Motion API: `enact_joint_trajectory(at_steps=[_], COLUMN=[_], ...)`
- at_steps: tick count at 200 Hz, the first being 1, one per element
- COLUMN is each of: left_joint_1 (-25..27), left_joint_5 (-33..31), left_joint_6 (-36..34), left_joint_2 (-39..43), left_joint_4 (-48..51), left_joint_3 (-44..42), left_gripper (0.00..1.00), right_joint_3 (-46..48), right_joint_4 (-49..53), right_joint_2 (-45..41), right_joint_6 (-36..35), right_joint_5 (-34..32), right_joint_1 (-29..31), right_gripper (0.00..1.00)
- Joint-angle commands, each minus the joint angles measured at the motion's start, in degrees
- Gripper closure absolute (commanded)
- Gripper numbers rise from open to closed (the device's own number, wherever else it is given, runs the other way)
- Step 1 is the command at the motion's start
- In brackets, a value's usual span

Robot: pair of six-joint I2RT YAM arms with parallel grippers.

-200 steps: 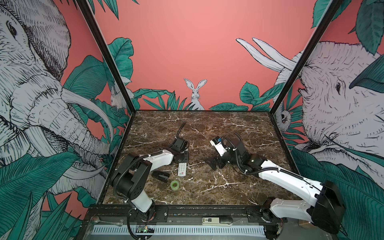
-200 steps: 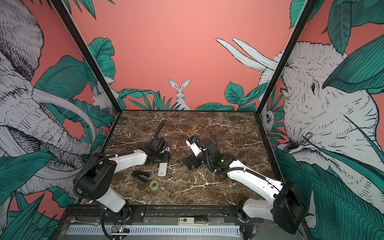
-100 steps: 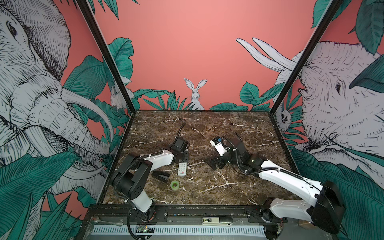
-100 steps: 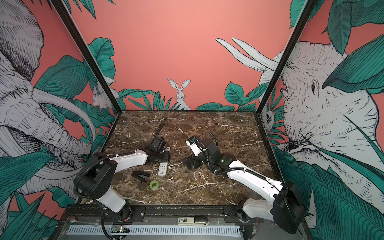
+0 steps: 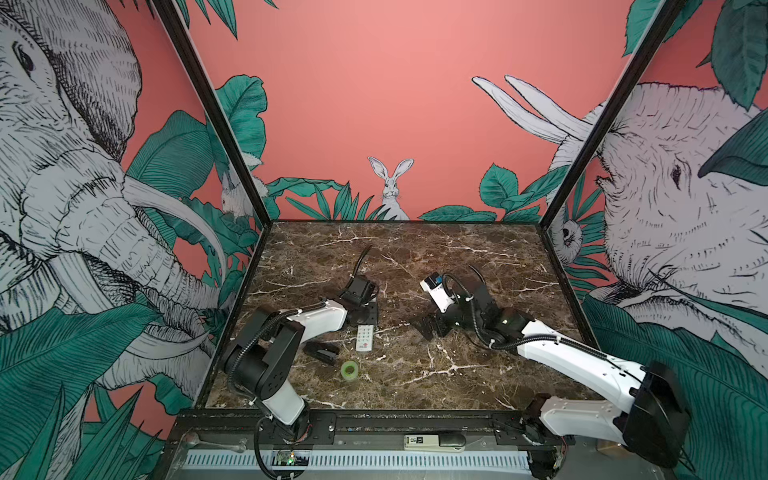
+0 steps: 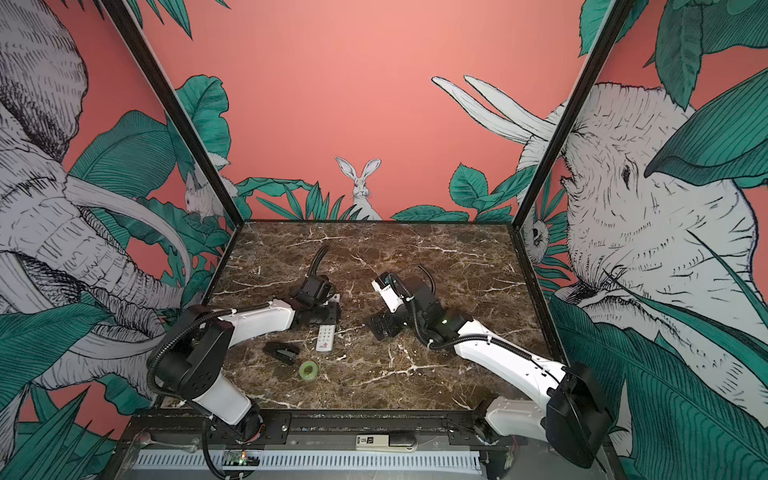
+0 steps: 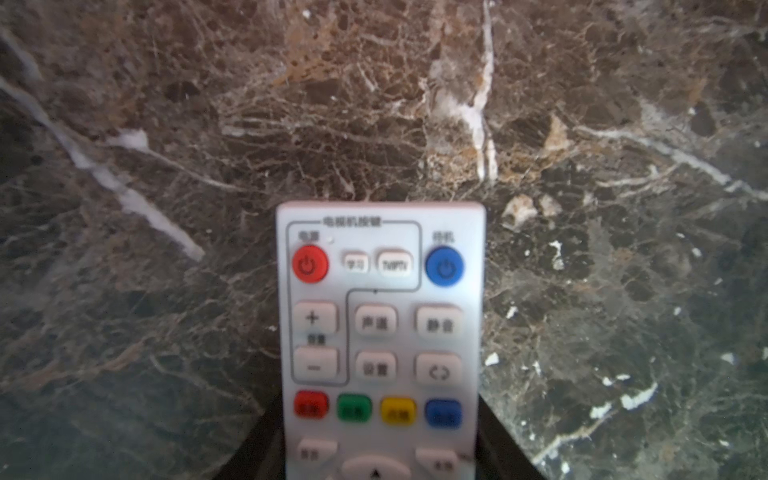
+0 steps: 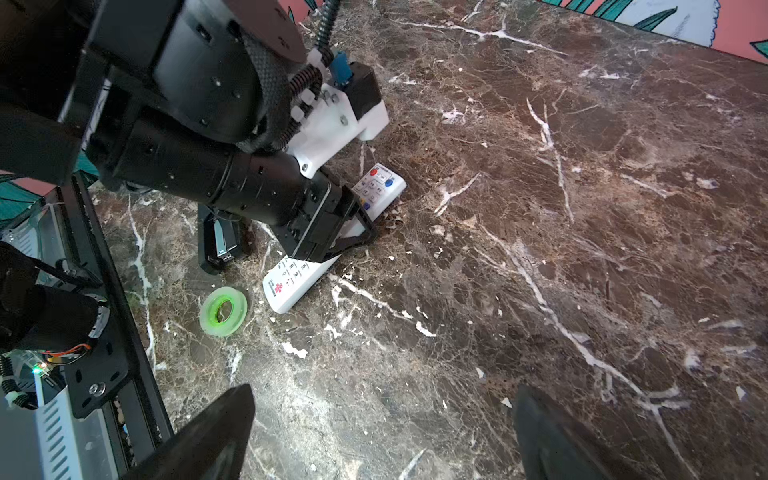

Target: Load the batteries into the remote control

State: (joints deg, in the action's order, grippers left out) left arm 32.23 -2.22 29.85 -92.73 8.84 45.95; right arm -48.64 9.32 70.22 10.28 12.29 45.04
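Clearly we hold the remote control point(image 7: 380, 332) across its middle with the left claw point(image 8: 340, 226), jaws narrowed onto its long sides, while it lies buttons-up on the tabletop point(image 8: 582, 208) near a green tape roll point(image 8: 223, 311). To do this step well, we judge we should lift it level, turn its plain back upward and grip firmly. Our right claw point(image 8: 382, 390) hangs wide and empty; no batteries show.
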Motion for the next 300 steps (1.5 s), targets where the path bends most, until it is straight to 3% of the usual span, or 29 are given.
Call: enact_joint_trajectory(at_steps=[1,47,107,138,183,223,263,288,300], left_joint_1=[0.3,0.3,0.3,0.3,0.2,-2.6,-9.6,-11.4,-12.3], left_joint_5=[-0.9,-0.5,0.2,0.1,-3.2,-6.2,-5.2,-14.8,-15.4], left_joint_6=[1.0,1.0,0.9,0.5,-2.5,-7.6,-10.9,-11.0,-12.9], left_joint_2=[0.9,2.7,4.6,5.9,11.0,20.8,25.5,28.7,30.1], left_joint_4=[2.6,2.9,3.6,4.6,8.2,6.8,8.3,11.7,10.7], left_joint_3=[-2.2,-2.0,-1.2,-0.9,-0.1,-2.4,-3.1,-3.1,-4.1], left_gripper=[0.61,0.52,0.32,0.29,0.19,0.01,0.01,0.01,0.01], right_joint_3=[-0.7,-0.8,-0.4,-0.4,0.5,1.2,5.0,7.9,10.4], right_joint_4=[-0.4,-0.2,-0.1,0.4,2.7,7.5,8.5,6.6,3.1], right_joint_2=[-1.0,-1.3,-1.9,-2.2,-4.6,-8.6,-13.9,-16.6,-17.9], right_joint_6=[0.3,0.5,0.7,0.6,0.2,1.6,1.1,-1.1,-1.2], right_joint_5=[-0.9,-1.1,-1.7,-2.4,-9.6,-12.7,-16.0,-22.4,-27.3], right_joint_1=[-0.2,-0.2,-0.2,-0.2,-0.7,-9.6,-16.3,-18.0,-18.9], right_gripper=[0.01,0.01,0.01,0.01,0.01,0.01,0.01,0.01,0.01])
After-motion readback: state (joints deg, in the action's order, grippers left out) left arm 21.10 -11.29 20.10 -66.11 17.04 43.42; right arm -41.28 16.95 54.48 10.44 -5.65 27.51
